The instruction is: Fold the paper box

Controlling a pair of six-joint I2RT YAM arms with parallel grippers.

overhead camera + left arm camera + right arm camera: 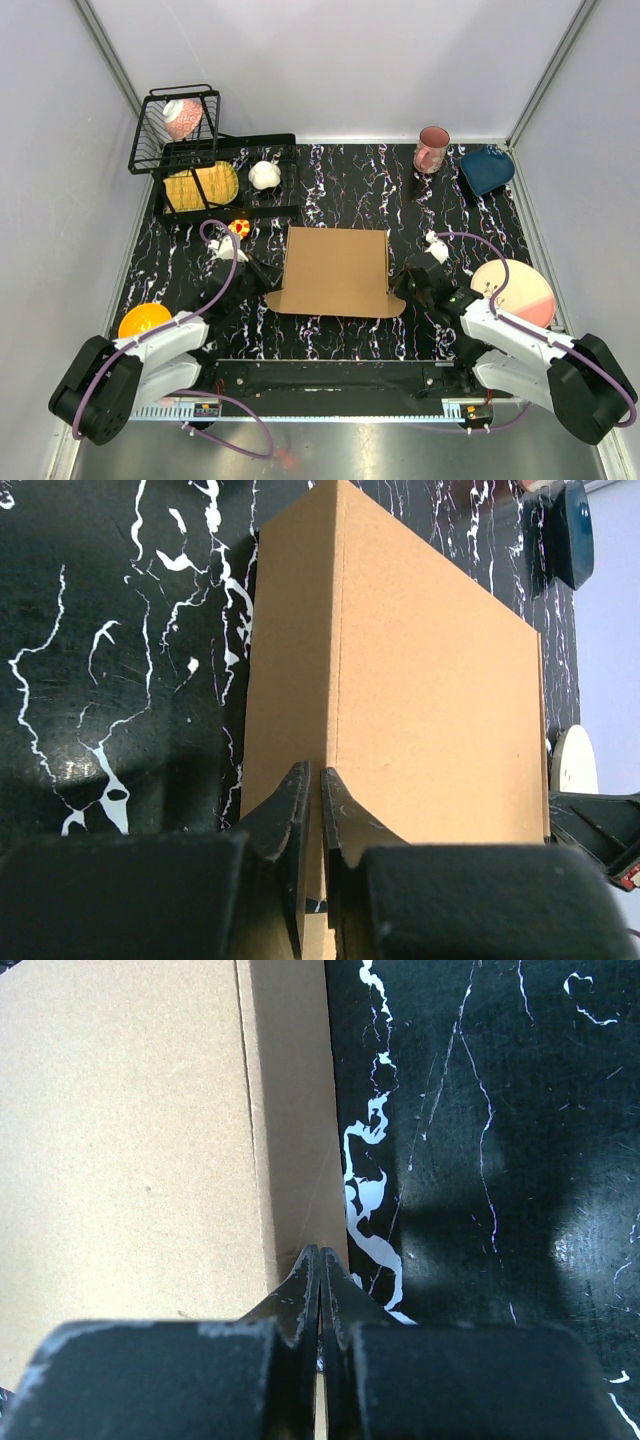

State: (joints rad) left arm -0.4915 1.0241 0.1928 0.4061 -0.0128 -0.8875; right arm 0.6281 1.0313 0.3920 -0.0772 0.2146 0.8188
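Observation:
The paper box is plain brown cardboard lying flat and low in the middle of the black marbled table; it also shows in the left wrist view and the right wrist view. My left gripper is at its left edge. There the jaws are shut at the narrow side wall, with no cardboard seen gripped between them. My right gripper is at the box's right edge. Its fingertips are pressed together over the right side flap; whether cardboard sits between them I cannot tell.
A black wire rack and a black tray holding a yellow item and a white item stand at the back left. A pink mug and a blue bowl are back right. A pink-and-cream plate lies right, an orange bowl left.

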